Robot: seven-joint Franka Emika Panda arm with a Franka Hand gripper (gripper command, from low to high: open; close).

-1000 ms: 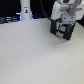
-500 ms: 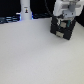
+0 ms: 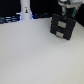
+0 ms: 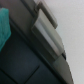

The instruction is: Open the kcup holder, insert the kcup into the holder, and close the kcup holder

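- A tall white post (image 3: pixel 26 10) with a dark mark on it is seen standing upright at the far edge of the bench, toward the exterior view's left.
- A dark strip with small blue spots (image 3: pixel 11 19) is seen along the far edge beside the post; what it is cannot be told.
- The pale bench (image 3: pixel 35 55) is seen filling most of the exterior view, its surface blurred.
- The kcup holder (image 3: pixel 62 27) is seen as a black boxy unit toward the exterior view's right, resting on the bench, well apart from the post.
- Two stacked drawer fronts with lighter handles are shown on it, and both fronts appear flush with the body.
- The robot arm (image 3: pixel 67 6) is seen above the holder at the upper right, its lower end close over the top of the unit; whether contact is made cannot be told.
- The pincer is not clearly made out in either view, so whether it is released or clenched cannot be told.
- In the wrist view, the holder's dark face (image 4: pixel 22 57) is seen very close, with two lighter grey handles (image 4: pixel 47 32) running slantwise across it.
- A blurred teal-green patch (image 4: pixel 4 30) is seen at the picture's edge in the wrist view; what it belongs to cannot be told.
- The kcup itself cannot be identified with certainty in either view.
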